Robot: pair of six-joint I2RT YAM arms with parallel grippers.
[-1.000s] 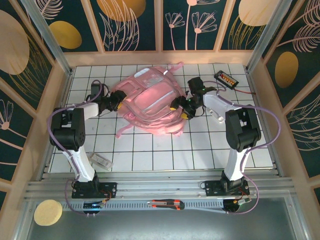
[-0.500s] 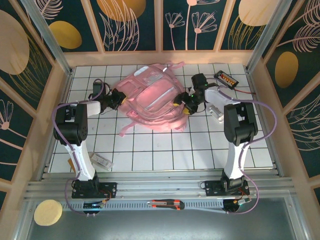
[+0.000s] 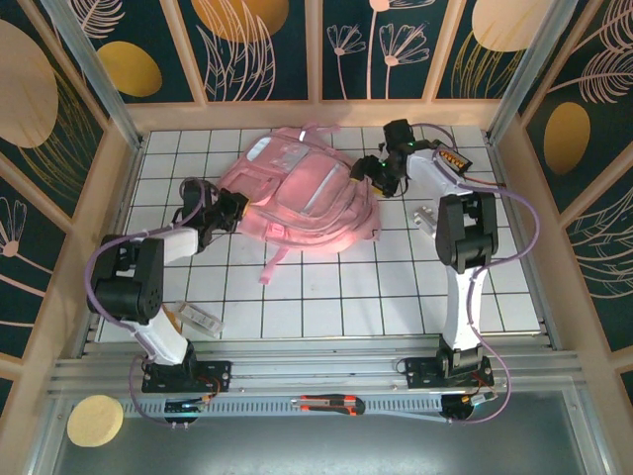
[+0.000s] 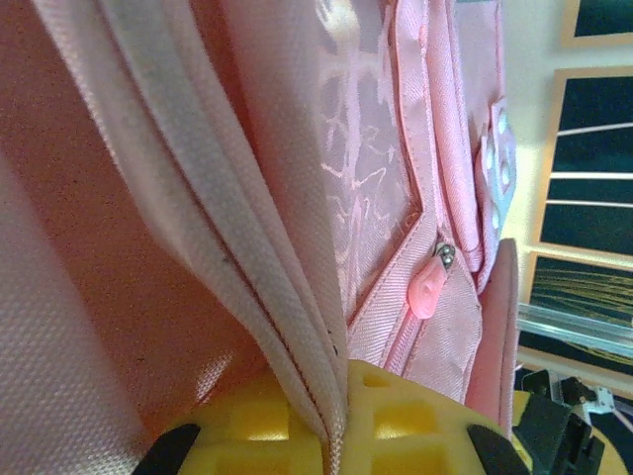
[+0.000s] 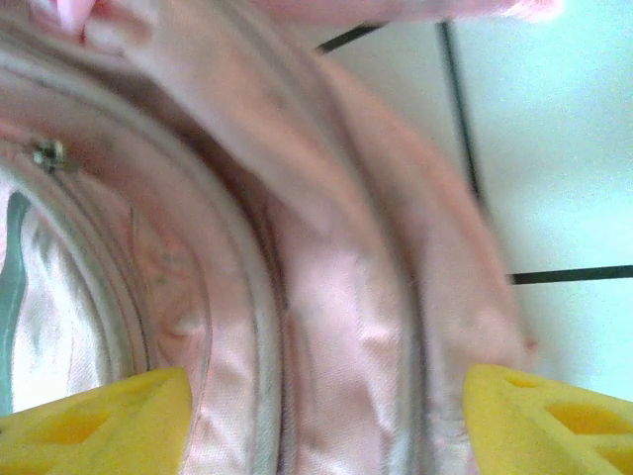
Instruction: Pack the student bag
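One large pink fabric backpack is lying toward twelve o'clock on the one white tiled table. One small black rectangular device with orange dots is sitting at two o'clock, one clear plastic case at eight, one red-and-black utility knife at six, one round yellow disc at seven.

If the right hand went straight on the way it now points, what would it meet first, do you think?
Most likely the student bag: the right hand has its open fingers either side of a fold of the pink fabric, which lies directly ahead, apparently very close.
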